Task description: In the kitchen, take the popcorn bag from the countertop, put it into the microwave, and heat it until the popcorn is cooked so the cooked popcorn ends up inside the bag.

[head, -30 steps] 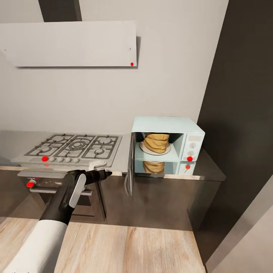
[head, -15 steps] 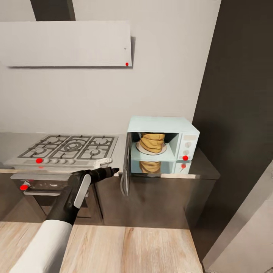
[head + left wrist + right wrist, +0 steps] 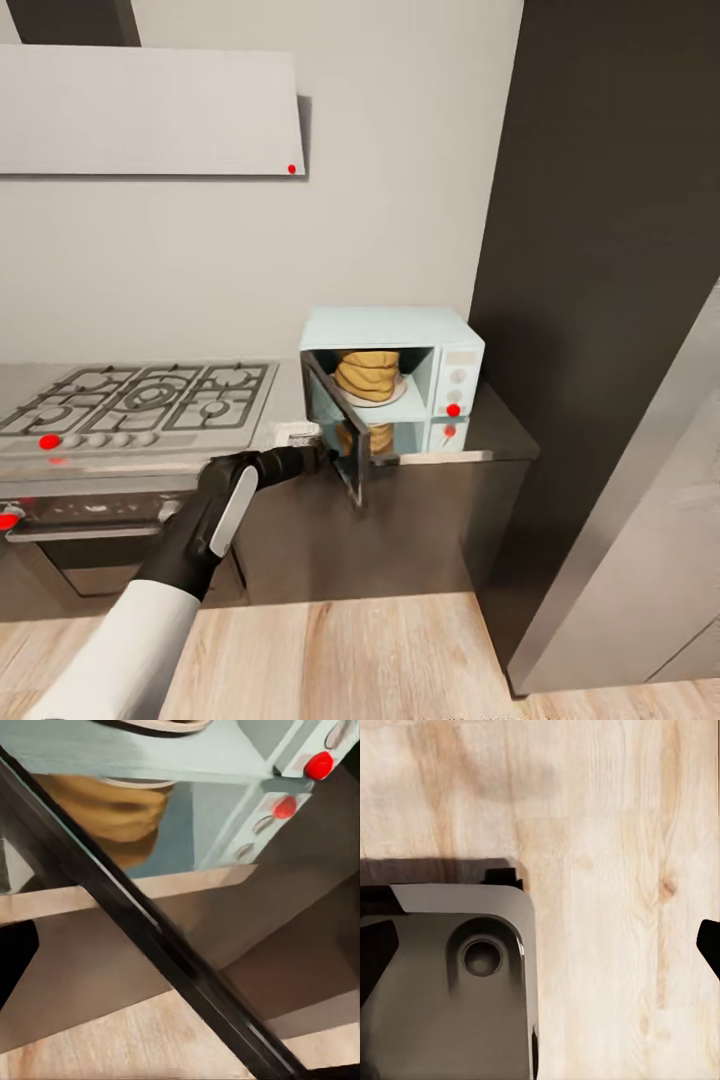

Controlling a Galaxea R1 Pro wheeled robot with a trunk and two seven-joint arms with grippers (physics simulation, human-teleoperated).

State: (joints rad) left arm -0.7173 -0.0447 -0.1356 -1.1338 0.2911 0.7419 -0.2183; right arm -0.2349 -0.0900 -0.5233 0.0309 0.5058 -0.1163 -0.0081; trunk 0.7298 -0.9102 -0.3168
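The pale mint-blue microwave stands on the grey countertop at its right end. Its dark glass door hangs partly open, angled out toward me. Inside, the tan-brown popcorn bag stands upright on a white plate. My left gripper is against the outer face of the door, near its lower edge, holding nothing. In the left wrist view the door's dark edge crosses close in front, with the bag's reflection on the countertop behind it. My right gripper is open over the wooden floor.
A grey gas hob with dark grey grates lies left of the microwave, with an oven beneath it. A hood hangs above the hob. A tall dark cabinet rises right of the counter. The robot's grey base shows in the right wrist view.
The camera has turned right. My left gripper has moved right to the microwave door, and the door has swung from wide open to partly open.
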